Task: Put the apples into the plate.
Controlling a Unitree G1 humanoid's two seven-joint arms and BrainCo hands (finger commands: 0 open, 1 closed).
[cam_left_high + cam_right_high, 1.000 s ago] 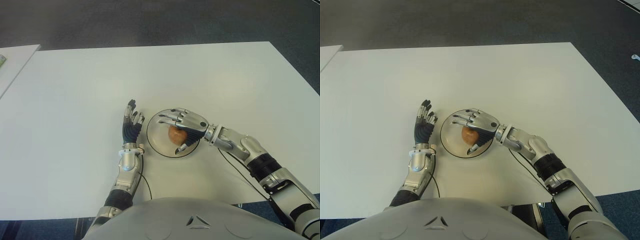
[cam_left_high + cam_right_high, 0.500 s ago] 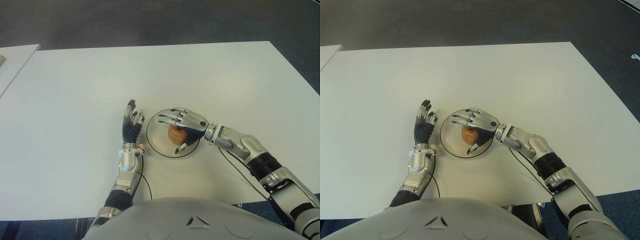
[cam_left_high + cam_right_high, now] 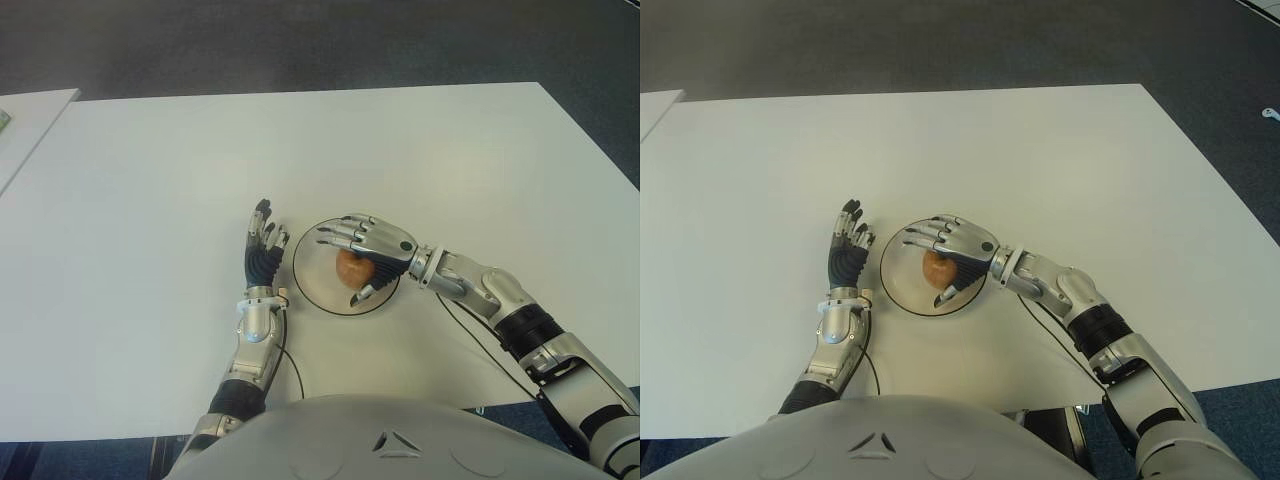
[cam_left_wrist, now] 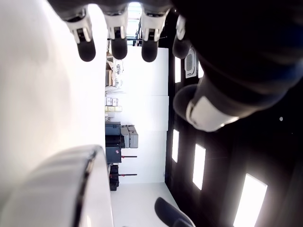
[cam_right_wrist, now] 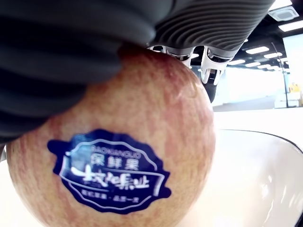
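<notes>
A reddish apple (image 3: 352, 268) with a blue sticker (image 5: 110, 171) sits in the white plate (image 3: 305, 285) near the table's front middle. My right hand (image 3: 338, 266) is over the plate, its palm against the apple. Its fingers (image 3: 335, 234) stretch out past the fruit rather than wrapping it, and the thumb hangs on the near side. The wrist view shows the apple (image 5: 113, 156) filling the frame, with the plate's inner wall (image 5: 255, 175) beside it. My left hand (image 3: 263, 240) shows just left of the plate, fingers straight and open, holding nothing.
The white table (image 3: 400, 150) stretches far and to both sides of the plate. A second white table edge (image 3: 30, 120) shows at the far left. Dark floor lies beyond the far edge.
My right hand has risen slightly over the apple, its fingers a little higher. The apple and plate stay put. The left hand has not moved.
</notes>
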